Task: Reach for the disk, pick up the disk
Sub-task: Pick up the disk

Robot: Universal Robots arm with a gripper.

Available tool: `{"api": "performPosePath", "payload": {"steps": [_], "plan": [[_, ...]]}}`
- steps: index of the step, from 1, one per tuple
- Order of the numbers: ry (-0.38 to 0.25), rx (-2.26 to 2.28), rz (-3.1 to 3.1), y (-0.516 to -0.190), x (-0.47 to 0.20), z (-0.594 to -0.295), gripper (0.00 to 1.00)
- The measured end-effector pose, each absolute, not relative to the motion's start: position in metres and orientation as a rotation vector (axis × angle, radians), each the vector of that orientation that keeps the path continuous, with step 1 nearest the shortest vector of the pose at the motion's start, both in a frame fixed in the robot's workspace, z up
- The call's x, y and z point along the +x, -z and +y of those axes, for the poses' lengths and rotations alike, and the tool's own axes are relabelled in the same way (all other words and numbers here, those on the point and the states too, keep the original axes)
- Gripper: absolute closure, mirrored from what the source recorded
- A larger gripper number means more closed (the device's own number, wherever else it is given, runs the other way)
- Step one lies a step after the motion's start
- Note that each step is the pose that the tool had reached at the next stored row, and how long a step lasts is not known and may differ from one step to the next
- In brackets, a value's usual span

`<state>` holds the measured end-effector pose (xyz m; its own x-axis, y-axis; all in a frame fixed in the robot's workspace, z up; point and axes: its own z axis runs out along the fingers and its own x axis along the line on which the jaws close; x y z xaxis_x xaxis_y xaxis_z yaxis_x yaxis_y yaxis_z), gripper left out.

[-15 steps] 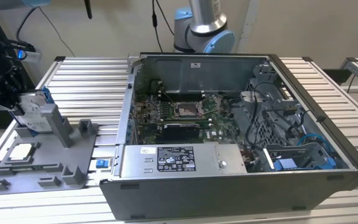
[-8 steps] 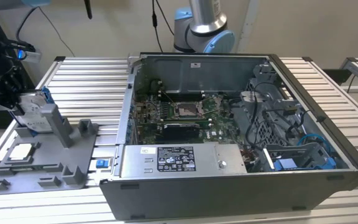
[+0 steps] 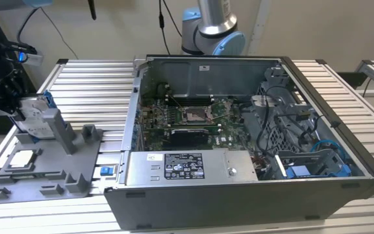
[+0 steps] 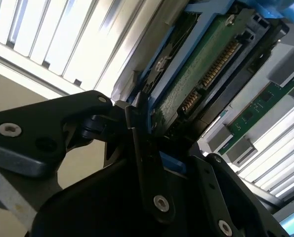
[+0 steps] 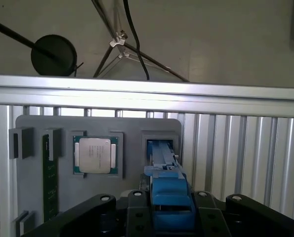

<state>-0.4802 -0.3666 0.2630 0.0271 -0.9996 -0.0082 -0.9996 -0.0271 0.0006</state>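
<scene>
Exterior view: my end effector (image 3: 15, 105) sits at the view's left edge, over the far corner of the grey fixture tray (image 3: 44, 165). It is clenched on the disk (image 3: 34, 117). The disk stands upright on its edge with its labelled face toward the camera and blue bracket showing along its upper side. A grey upright post of the tray stands just in front of it. I cannot tell whether the disk's lower edge is clear of the tray or seated in it.

The tray lies on the slatted metal desk (image 3: 89, 87), beside an open computer case (image 3: 239, 146) that fills the middle and the view's right. A small square chip (image 3: 21, 158) rests in a pocket of the tray, nearer the camera than the disk. Inside the case, a metal box with a black-and-white label (image 3: 187, 168) sits against the near wall.

First wrist view: the disk's blue bracket (image 5: 169, 190) runs between my black fingers (image 5: 136, 210) and reaches toward a slot in the tray (image 5: 127, 128). The chip (image 5: 95, 154) lies in the next pocket over, and a green memory stick (image 5: 49, 173) lies beyond that.

Second wrist view: the disk's green circuit-board side and connector row (image 4: 201, 74) show close up, blue bracket along both long edges. One finger (image 4: 142, 143) presses against the bracket.
</scene>
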Motion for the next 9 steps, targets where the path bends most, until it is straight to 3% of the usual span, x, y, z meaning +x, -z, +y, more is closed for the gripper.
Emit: {"api": "performPosePath", "payload": {"steps": [9], "plan": [[-0.013,-2.246,2.186,-0.2630,-0.4802,-0.3667,1.00]]}}
